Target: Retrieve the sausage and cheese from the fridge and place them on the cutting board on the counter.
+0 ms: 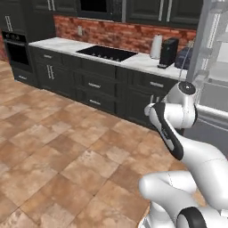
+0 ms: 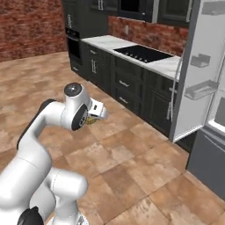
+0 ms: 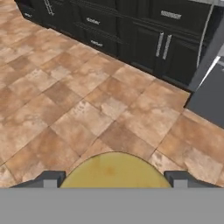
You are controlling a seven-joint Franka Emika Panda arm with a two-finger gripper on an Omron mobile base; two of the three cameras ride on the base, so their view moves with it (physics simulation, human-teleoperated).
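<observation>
Left base: open fridge point(image 1: 213, 67) at far right, marble counter point(image 1: 67, 45) beside it, no readable labels anywhere.

Right base: gripper point(image 2: 97, 115) out over the tile floor point(image 2: 132, 162), yellowish bit under it.

Hand cam: fingertips point(image 3: 51, 178) spread wide, pinching the cheese point(image 3: 114, 171) between them.

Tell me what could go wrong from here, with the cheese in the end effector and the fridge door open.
1. The cheese sits between wide-spread fingers of the end effector above the tile floor; a loose grip could drop it.
2. The open fridge door juts out beside the counter; the arm might clip it while swinging.
</observation>
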